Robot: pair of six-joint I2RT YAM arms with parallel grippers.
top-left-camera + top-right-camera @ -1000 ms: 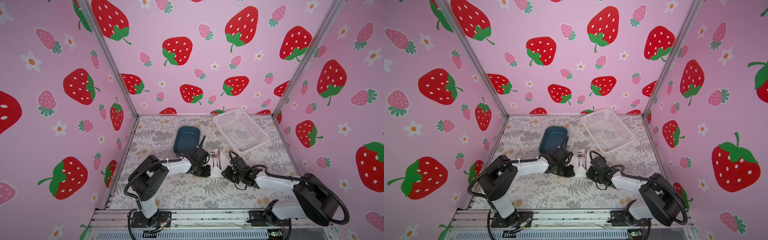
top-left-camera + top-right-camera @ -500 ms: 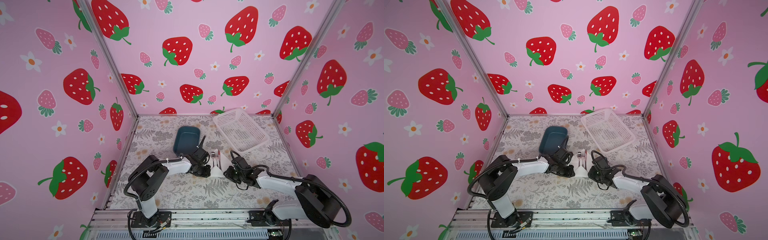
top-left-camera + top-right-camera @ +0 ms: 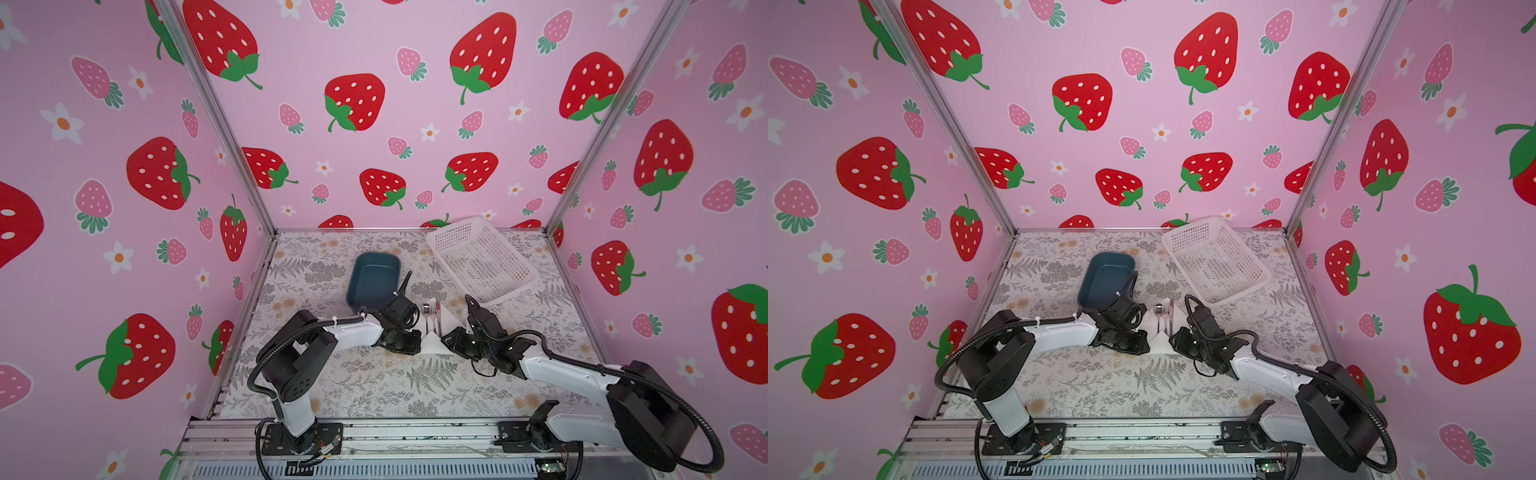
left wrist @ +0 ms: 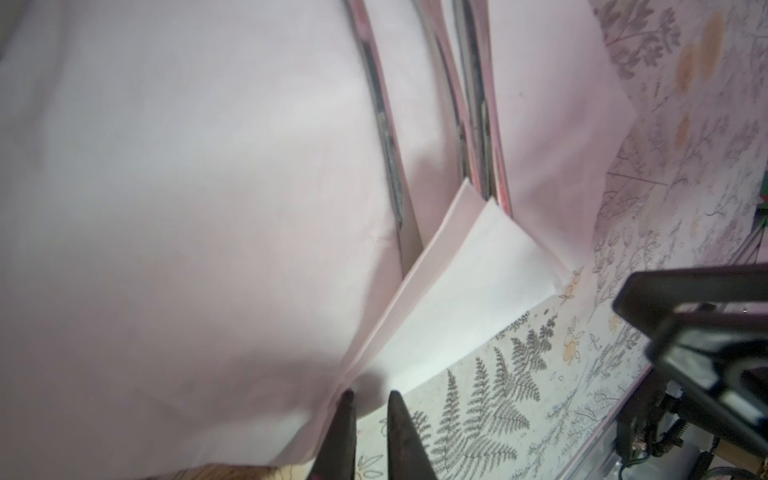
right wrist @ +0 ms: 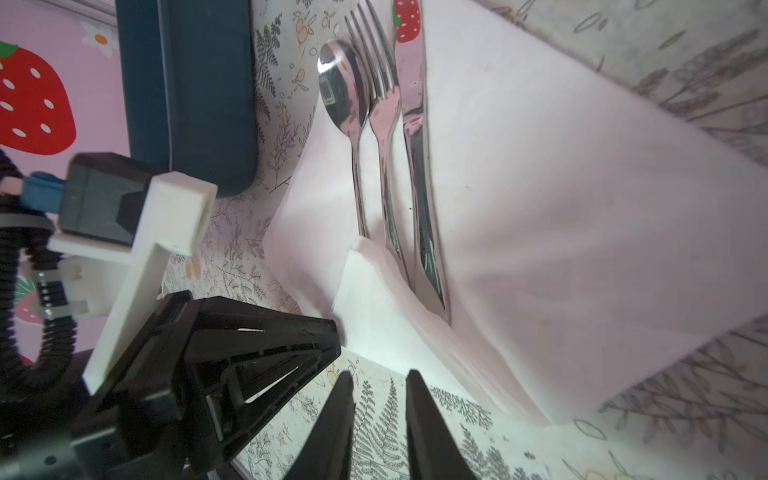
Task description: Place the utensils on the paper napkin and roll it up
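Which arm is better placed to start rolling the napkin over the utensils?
Left, probably: the left gripper is at the folded edge of the paper napkin, while the right gripper hangs over the table, just short of it.

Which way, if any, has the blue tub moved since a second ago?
No. The blue tub keeps its spot left of the white perforated basket in both top views.

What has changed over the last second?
The right arm swung its elbow slightly outward, toward the right wall; nothing was gripped or released. The right gripper and left gripper stayed low by the paper napkin; utensils, blue tub, basket unmoved.
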